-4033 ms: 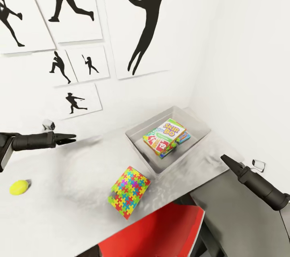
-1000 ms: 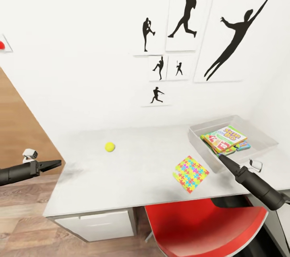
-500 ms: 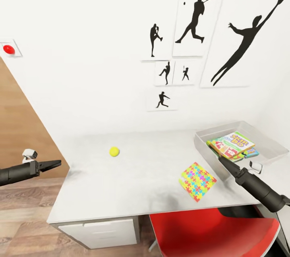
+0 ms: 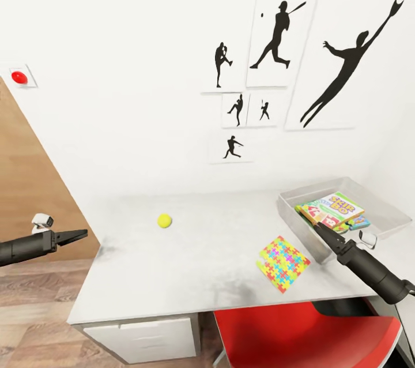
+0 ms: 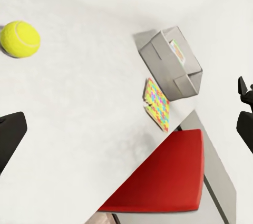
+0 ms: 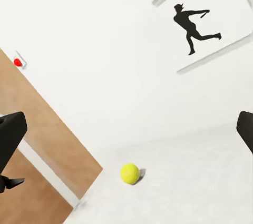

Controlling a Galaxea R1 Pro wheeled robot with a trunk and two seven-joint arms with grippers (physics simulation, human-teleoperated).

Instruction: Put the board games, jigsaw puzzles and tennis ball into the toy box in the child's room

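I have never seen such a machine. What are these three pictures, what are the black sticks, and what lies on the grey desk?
It is a simulated robot with two arms. The large picture comes from a camera on its head; the two small ones come from cameras near each arm's gripper. The black sticks are the arms: the left gripper hangs beside the table's end, and the right gripper is near the toy box. Neither holds anything; both are open. On the table lie a tennis ball and a jigsaw puzzle. The toy box already holds board games. A red chair stands below.
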